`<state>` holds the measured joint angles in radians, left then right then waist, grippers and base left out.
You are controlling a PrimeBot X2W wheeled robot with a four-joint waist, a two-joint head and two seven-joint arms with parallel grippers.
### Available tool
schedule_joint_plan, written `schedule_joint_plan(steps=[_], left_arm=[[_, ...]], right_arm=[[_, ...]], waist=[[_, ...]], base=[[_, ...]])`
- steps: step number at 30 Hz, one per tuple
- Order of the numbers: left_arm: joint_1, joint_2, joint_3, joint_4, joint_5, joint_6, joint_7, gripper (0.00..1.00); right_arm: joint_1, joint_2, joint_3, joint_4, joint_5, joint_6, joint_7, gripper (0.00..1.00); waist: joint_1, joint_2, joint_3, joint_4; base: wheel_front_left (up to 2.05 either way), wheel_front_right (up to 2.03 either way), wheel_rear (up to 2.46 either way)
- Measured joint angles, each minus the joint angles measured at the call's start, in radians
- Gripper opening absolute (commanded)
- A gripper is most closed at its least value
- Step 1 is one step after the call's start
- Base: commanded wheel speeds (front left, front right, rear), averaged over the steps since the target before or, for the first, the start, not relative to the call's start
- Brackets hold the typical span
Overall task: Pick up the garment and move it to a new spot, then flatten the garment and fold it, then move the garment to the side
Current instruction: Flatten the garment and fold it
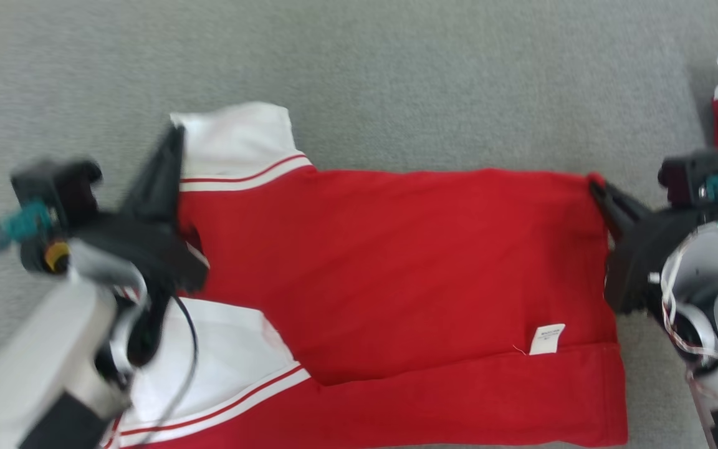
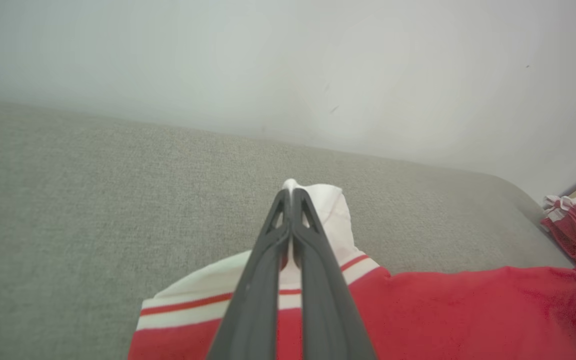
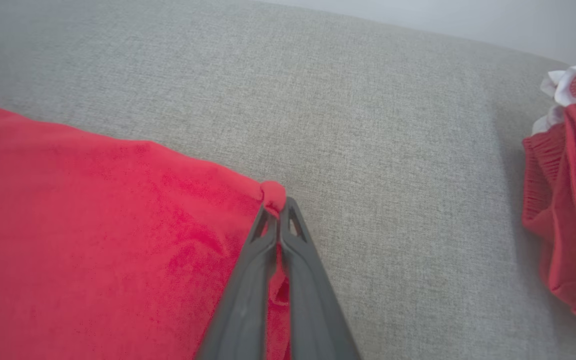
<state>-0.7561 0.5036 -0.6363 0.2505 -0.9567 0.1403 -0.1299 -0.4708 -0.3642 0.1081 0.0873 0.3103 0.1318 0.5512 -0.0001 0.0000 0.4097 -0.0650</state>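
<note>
The left end effector (image 1: 174,134) is closed on the white sleeve (image 1: 234,140) of the red garment (image 1: 396,262). The right end effector (image 1: 597,187) is clamped tight on its red corner.

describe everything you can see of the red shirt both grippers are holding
The garment is a red shirt of soft, knit-looking cloth, with white sleeves edged by a red stripe and a small white care label. It lies spread out, mostly flat, on grey upholstery. The left gripper is shut on one white sleeve's tip, and the right gripper is shut on a red corner at the opposite end.
</note>
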Motion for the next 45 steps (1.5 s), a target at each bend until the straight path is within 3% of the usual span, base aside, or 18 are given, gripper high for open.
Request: schedule_joint_plan(steps=[4, 13, 27, 34, 45], left_arm=[[0.125, 0.003, 0.015, -0.069, -0.055, -0.019, -0.039, 0.0], [0.374, 0.04, 0.069, -0.242, -0.153, -0.008, -0.096, 0.0], [0.579, 0.069, 0.1, -0.372, -0.213, 0.018, -0.111, 0.0], [0.651, 0.089, 0.119, -0.409, -0.246, 0.018, -0.114, 0.0], [0.734, 0.099, 0.107, -0.44, -0.32, -0.01, -0.081, 0.0]], right_arm=[[0.083, -0.018, -0.012, -0.067, 0.013, 0.0, 0.0, 0.0], [0.22, -0.062, -0.019, -0.179, 0.038, 0.0, 0.021, 0.0], [0.397, -0.227, -0.016, -0.356, 0.07, 0.0, 0.155, 0.0], [0.408, -0.329, 0.055, -0.359, 0.101, 0.0, 0.197, 0.0], [0.367, -0.375, 0.156, -0.29, 0.128, 0.0, 0.195, 0.0]], waist=[[-0.0001, 0.0, -0.032, 0.027], [-0.0001, 0.0, -0.09, 0.08], [-0.0001, 0.0, -0.128, 0.091], [0.0, 0.0, -0.141, 0.087], [0.0, -0.0001, -0.17, 0.099]], base=[[0.0, 0.0, 0.0], [0.0, 0.0, 0.0], [0.0, 0.0, 0.0], [0.0, 0.0, 0.0], [0.0, 0.0, 0.0]])
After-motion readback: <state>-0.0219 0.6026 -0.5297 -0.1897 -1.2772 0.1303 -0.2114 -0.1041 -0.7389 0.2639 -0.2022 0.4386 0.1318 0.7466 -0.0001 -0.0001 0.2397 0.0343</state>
